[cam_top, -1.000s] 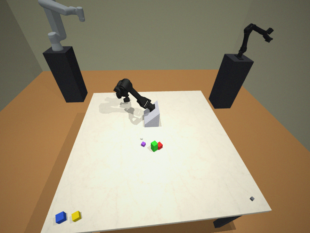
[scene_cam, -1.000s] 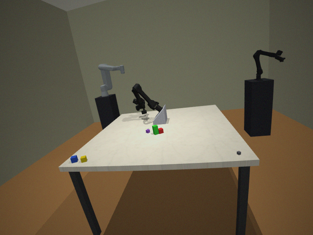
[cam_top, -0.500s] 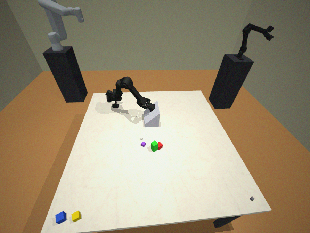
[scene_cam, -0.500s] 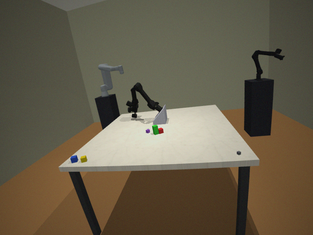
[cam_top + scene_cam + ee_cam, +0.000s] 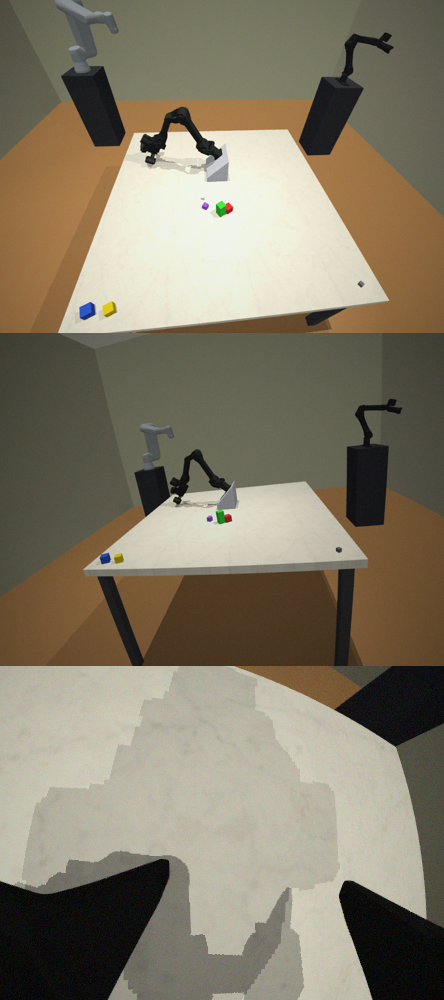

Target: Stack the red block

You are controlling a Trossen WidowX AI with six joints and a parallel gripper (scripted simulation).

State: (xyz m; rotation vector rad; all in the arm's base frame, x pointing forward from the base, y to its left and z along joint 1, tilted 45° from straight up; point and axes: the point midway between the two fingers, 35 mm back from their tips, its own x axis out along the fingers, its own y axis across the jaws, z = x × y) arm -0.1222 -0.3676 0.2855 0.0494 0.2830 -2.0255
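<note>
The green tower [image 5: 220,209] [image 5: 220,517] stands upright near the middle of the table in the top and exterior views. The red block [image 5: 229,208] [image 5: 228,518] sits on the table just right of the tower, partly hidden by it in the top view; whether they touch is unclear. My gripper [image 5: 146,150] [image 5: 175,491] [image 5: 256,879] is open and empty, above the table's far left part, well away from both. The wrist view shows only bare table and shadow between the fingers, with no block in sight.
A purple cube [image 5: 205,206] [image 5: 209,518] and a tiny white cube [image 5: 202,198] lie left of the tower. A grey wedge [image 5: 217,174] [image 5: 228,502] stands at the arm's base. Blue [image 5: 87,311] and yellow [image 5: 109,308] blocks lie front left, a dark cube [image 5: 361,284] front right.
</note>
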